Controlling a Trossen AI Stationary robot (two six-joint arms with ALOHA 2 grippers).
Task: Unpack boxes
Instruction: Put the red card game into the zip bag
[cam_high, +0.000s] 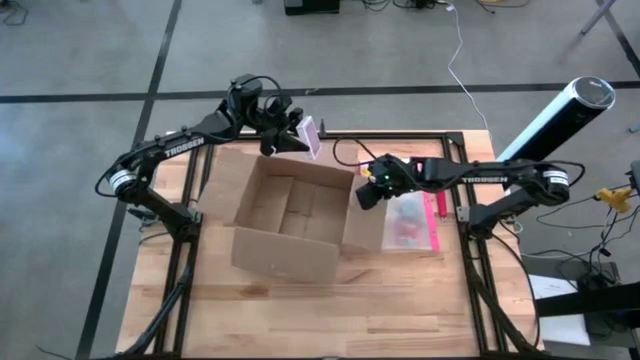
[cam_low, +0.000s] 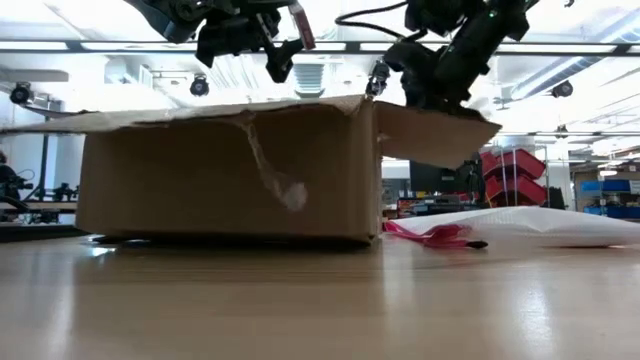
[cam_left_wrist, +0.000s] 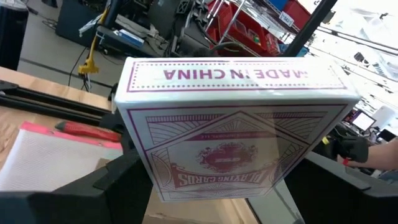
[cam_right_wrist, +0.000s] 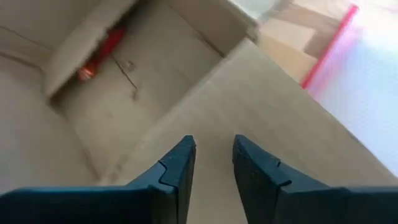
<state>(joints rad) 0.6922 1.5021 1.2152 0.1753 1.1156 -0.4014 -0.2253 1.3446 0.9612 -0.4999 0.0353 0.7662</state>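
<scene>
A: High view: the left gripper (cam_high: 290, 133) is clamped on a deck of playing cards (cam_high: 311, 137), lifted above the far rim of the open cardboard box (cam_high: 290, 215) mid-table.

B: And the right gripper (cam_high: 368, 190), fingers narrowly parted and empty, hovers over the box's right flap, beside the zip pouch (cam_high: 412, 222).

A: Risk? The glossy deck could slip from the pads and drop back into the box.

B: Or the right fingers snag that flap and drag the box.
</scene>
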